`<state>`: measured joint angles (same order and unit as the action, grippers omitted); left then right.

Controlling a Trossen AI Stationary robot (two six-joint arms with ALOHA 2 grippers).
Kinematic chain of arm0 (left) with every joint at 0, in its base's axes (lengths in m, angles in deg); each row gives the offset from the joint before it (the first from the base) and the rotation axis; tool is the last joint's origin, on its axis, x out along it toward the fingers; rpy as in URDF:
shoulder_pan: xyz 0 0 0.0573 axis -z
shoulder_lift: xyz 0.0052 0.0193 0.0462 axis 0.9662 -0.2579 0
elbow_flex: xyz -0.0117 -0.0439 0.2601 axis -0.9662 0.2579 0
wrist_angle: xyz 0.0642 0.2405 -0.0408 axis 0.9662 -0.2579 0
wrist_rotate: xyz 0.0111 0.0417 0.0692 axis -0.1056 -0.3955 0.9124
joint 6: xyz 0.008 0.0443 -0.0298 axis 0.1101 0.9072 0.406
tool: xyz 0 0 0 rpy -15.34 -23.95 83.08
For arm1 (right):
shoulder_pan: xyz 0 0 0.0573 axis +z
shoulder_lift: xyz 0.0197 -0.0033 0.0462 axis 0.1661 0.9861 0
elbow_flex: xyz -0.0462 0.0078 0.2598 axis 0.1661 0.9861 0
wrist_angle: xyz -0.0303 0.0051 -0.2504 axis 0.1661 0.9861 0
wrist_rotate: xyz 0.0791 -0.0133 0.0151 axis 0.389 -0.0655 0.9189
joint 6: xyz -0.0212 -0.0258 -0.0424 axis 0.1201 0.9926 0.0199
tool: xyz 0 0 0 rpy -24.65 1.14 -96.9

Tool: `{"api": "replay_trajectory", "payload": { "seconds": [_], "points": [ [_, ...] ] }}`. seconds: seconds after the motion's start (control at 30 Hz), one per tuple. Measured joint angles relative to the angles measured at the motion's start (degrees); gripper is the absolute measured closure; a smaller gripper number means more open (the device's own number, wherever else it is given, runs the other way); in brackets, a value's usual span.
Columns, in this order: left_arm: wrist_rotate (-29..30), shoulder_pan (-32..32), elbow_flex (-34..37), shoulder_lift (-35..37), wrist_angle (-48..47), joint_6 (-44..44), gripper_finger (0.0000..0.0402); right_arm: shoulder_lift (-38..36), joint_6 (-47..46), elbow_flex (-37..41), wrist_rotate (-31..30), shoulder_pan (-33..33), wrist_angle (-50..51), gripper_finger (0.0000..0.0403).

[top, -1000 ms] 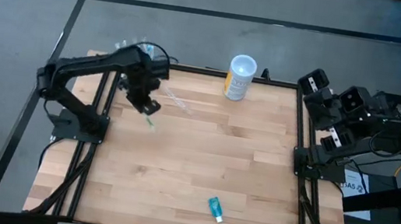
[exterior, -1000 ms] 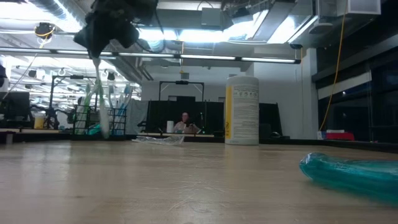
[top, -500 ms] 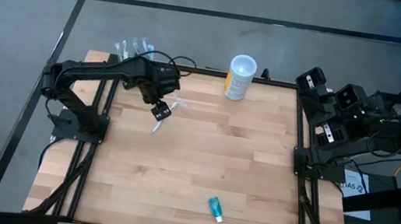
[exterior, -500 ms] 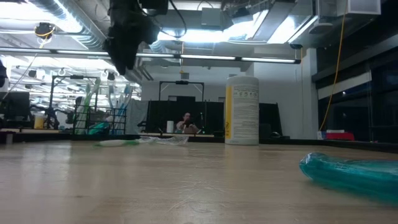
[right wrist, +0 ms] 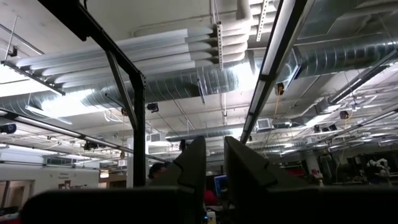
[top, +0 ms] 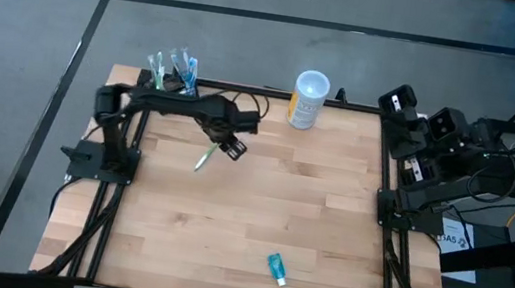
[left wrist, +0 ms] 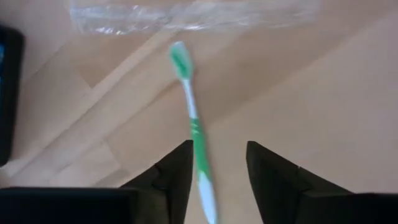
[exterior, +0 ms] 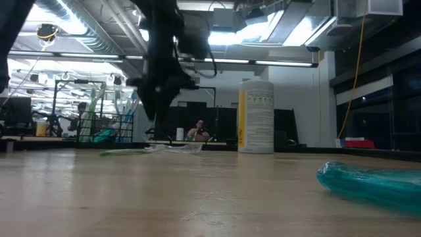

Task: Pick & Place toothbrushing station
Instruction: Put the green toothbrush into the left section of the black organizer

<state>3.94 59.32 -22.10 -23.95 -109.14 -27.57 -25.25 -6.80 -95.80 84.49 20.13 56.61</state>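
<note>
The toothbrushing station stands at the far left corner, just past the table's far edge and behind the left arm. From above, its black wire basket is hard to make out against the dark frame; only the upright brushes in it read clearly. In the low view it is a dim cluster of brush handles far back on the left, and the basket itself can be told there.

The left gripper hangs over the far left part of the table, well apart from the station. The left wrist view shows its fingers spread, pinching nothing. A green toothbrush lies flat on the wood below them, its handle running under the gap and cut off at the picture's edge. That view also shows a clear plastic wrapper beyond the brush head, which the arm mostly hides from above. A black shape at its edge is cut off and cannot be identified.

The low view places the toothbrush flat on the table, and a teal tube half out of frame. A white-and-yellow canister stands at the far edge.

The right gripper waits off the table's right side, pointing up at the ceiling, its fingers a narrow gap apart with nothing between.
</note>
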Motion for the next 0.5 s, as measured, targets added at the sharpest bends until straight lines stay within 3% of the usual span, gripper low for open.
{"api": "replay_trajectory", "payload": {
  "seconds": [0.17, 0.3, 0.5],
  "points": [
    [3.6, -1.4, 0.0, -3.6, 2.9, -0.7, 0.0273, -0.1, -1.5, 0.0, 0.0, 0.0, -0.8, 0.0343],
    [3.0, -2.6, 0.0, -3.8, 9.8, -0.1, 0.0272, -0.1, -1.9, 0.0, -0.3, 0.0, -0.7, 0.0343],
    [2.7, -5.6, 0.8, -3.9, 10.8, -1.1, 0.0272, -0.1, -2.3, 0.0, -1.0, 0.0, -0.8, 0.0343]
  ]
}}
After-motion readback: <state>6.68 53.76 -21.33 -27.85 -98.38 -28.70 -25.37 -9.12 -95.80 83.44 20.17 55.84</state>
